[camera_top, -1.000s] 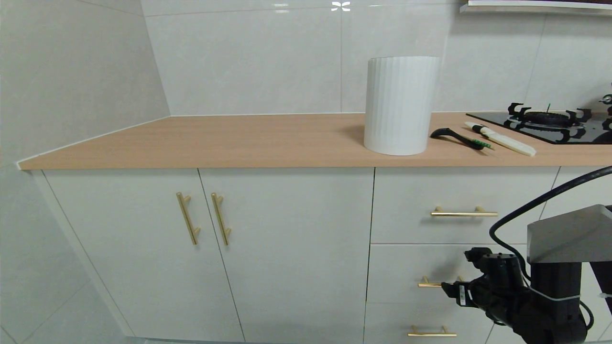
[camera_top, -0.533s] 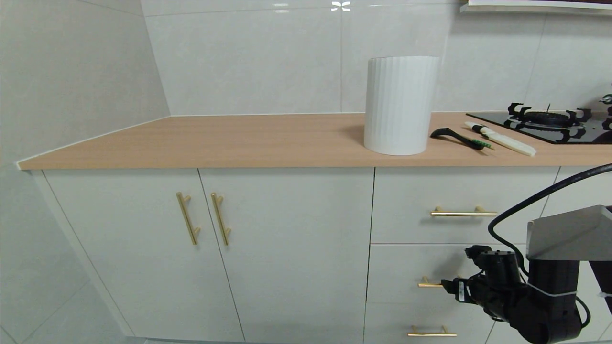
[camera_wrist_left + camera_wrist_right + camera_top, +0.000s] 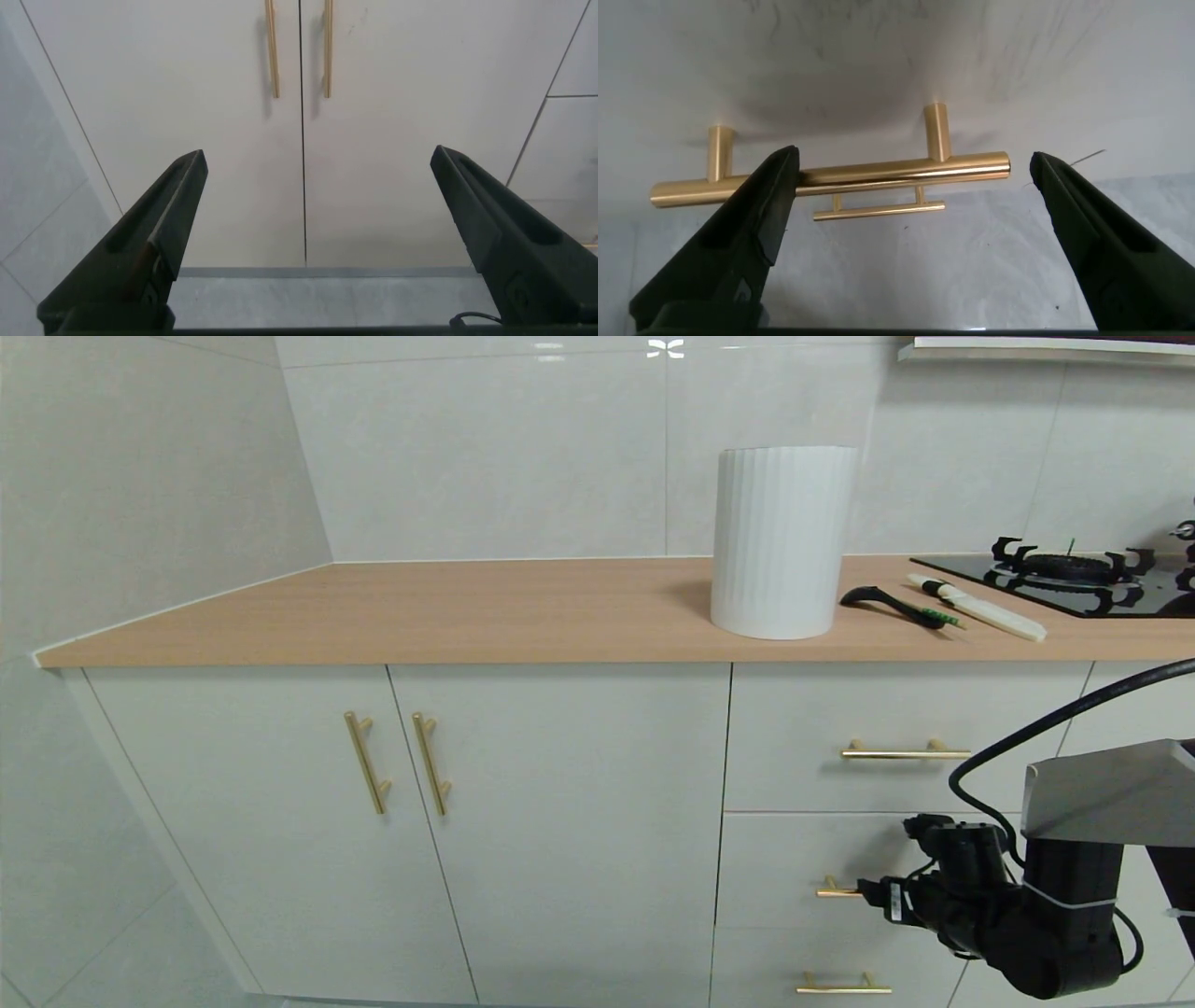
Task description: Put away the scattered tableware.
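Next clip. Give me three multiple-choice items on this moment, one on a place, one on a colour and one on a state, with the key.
1. Where is the right gripper?
A. At the middle drawer's handle
B. Over the stove
C. At the cabinet doors

2. What colour is the ribbed container on the counter?
A. Black
B. White
C. Green

3. How do the right gripper's jaws stand?
A. Shut on a knife
B. Shut, empty
C. Open

Key:
1 A: the right wrist view shows the gold bar straight ahead of the jaws.
2 B: it shows white in the head view.
3 C: both jaws stand wide apart, holding nothing.
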